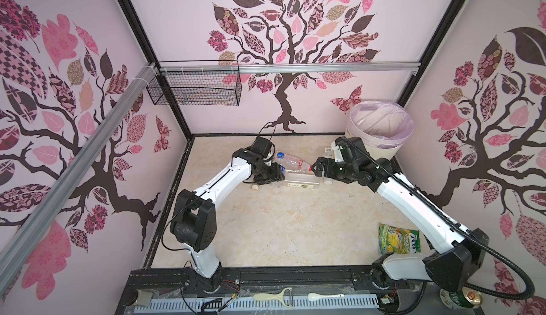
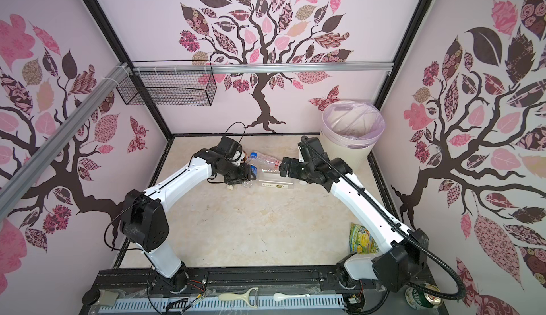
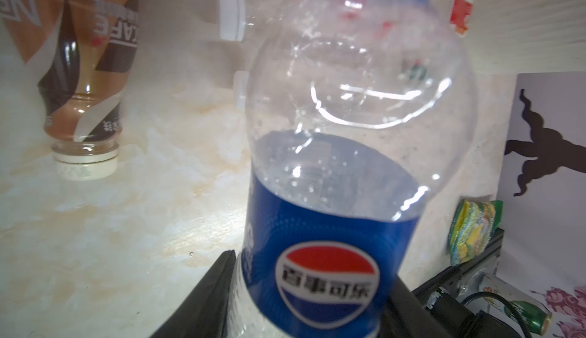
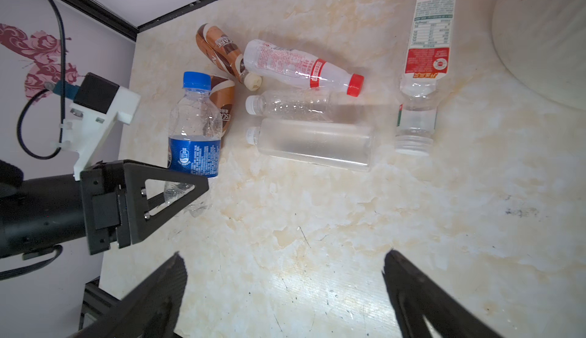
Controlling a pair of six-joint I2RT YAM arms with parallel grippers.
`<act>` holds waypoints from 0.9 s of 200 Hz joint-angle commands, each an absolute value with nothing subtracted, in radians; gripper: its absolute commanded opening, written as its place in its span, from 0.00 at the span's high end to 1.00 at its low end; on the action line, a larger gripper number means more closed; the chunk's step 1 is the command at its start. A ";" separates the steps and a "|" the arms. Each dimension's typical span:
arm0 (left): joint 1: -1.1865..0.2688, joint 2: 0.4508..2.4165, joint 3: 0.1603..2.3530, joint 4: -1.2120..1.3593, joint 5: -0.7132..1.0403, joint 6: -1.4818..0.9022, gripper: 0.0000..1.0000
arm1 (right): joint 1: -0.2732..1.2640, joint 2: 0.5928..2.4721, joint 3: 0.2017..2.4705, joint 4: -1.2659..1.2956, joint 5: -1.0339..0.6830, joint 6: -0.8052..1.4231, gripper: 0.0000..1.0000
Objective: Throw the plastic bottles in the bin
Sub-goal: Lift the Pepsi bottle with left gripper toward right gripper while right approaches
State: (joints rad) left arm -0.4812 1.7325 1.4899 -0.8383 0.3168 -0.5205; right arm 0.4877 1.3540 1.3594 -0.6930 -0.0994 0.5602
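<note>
Blue marks the cap and label of the cola bottle (image 4: 194,136), which the left gripper (image 3: 310,292) has clamped low on its body, a finger pressed on either side. I'd judge that low hold is meant to draw it clear of the pile. The other plastic bottles (image 4: 301,66) lie on their sides in the far middle of the table (image 1: 280,224), with a brown-wrapped bottle (image 4: 218,51) just beside it. The right gripper (image 4: 283,258) hovers over the right part of the cluster, fingers wide apart, nothing between them. The bin (image 1: 384,150) stands in the far right corner, its rim well above the bottles, so any carry must rise. The right arm sits between bottle and bin. The near half is open room.
</note>
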 commanded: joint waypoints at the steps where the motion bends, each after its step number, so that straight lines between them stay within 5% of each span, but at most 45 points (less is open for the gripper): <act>1: -0.505 1.675 1.502 -0.749 0.379 -0.532 0.43 | 0.453 1.383 1.445 -0.701 -0.161 0.628 0.01; 109: -0.608 1.648 1.556 -0.531 0.532 -0.661 0.44 | 0.382 1.498 1.602 -0.704 -0.289 0.677 0.01; 180: -0.656 1.631 1.531 -0.513 0.529 -0.681 0.44 | 0.380 1.603 1.676 -0.681 -0.318 0.675 0.10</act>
State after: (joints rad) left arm -0.6369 1.6661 1.5108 -0.5526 0.5217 -0.6727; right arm 0.3828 1.5612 1.6272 -0.6712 -0.2985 0.6353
